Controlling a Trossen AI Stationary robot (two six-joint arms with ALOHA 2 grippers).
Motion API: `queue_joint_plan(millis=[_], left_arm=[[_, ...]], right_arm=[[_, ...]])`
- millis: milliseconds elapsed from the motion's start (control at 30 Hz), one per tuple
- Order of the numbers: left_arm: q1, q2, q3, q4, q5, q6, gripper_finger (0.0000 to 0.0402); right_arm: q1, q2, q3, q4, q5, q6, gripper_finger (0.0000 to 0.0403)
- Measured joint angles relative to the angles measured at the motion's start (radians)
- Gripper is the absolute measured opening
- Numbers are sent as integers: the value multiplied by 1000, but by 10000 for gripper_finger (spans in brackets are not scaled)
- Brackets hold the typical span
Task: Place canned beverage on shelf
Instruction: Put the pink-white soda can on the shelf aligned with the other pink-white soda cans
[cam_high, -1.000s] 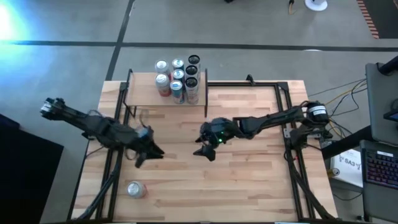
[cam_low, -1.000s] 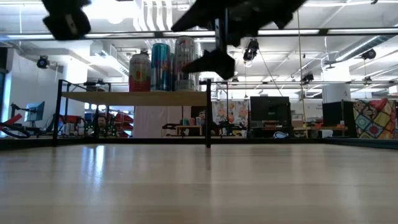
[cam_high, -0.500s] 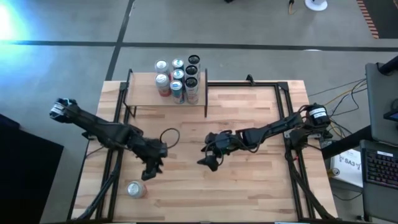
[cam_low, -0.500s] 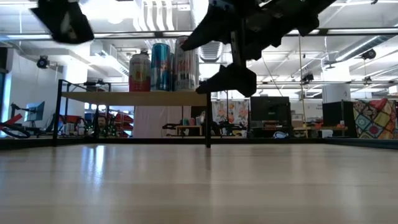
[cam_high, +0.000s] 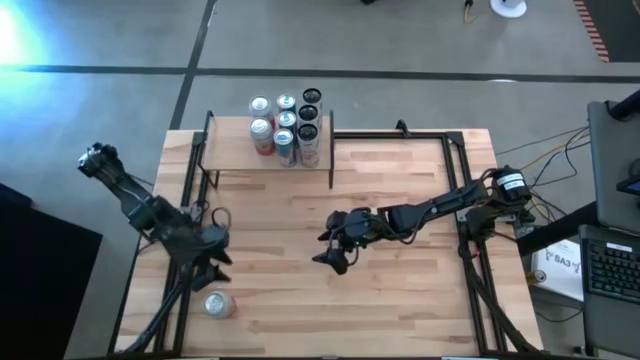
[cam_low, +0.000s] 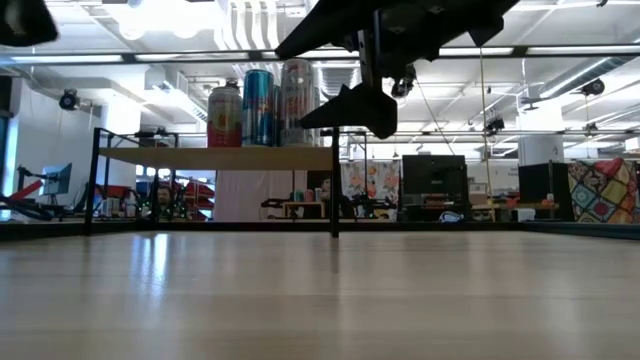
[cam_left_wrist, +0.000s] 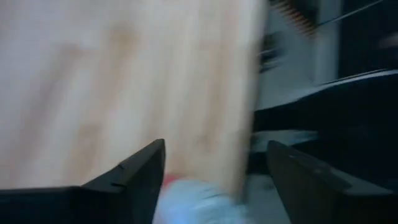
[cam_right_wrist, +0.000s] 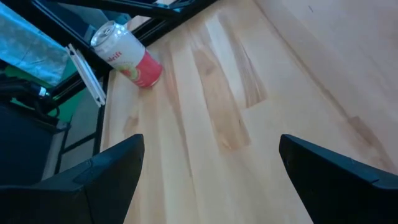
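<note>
A canned beverage (cam_high: 218, 303), silver with a red and white label, stands upright on the tabletop near the front left corner; it also shows in the right wrist view (cam_right_wrist: 127, 56). My left gripper (cam_high: 213, 268) hovers open just beyond it, slanting down, and the can's blurred top (cam_left_wrist: 186, 200) shows low between its fingers. My right gripper (cam_high: 328, 258) hangs open over the table's middle, touching nothing. The shelf (cam_high: 235, 150) stands at the far edge and carries several cans (cam_low: 255, 105) upright on its right part.
Dark frame rails (cam_high: 180, 290) run along the table's left side close to the standing can, and others (cam_high: 465, 200) run along the right side. Bare wood (cam_high: 400, 300) lies between the two grippers and toward the near edge.
My left gripper has swung from the table's middle-left toward the near left corner, turning and ending close above the standing can. My right gripper has drifted a little toward the near edge. The can has kept still.
</note>
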Motion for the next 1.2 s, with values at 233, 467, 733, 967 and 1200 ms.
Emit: queue_joint_plan(millis=[233, 467, 733, 967, 1200], left_arm=[[-62, 60, -62, 132, 66, -88, 296], [-69, 191, 64, -55, 79, 39, 296], [-88, 309, 103, -111, 100, 101, 296], [-120, 317, 109, -83, 227, 63, 313], [-194, 361, 108, -89, 199, -15, 331]], right_arm=[[-9, 1, 0, 0, 1, -16, 363], [-14, 3, 0, 1, 3, -16, 363], [-13, 3, -1, 0, 10, -16, 363], [-13, 3, -1, 0, 11, -16, 363], [-13, 3, -12, -2, 28, -23, 364]])
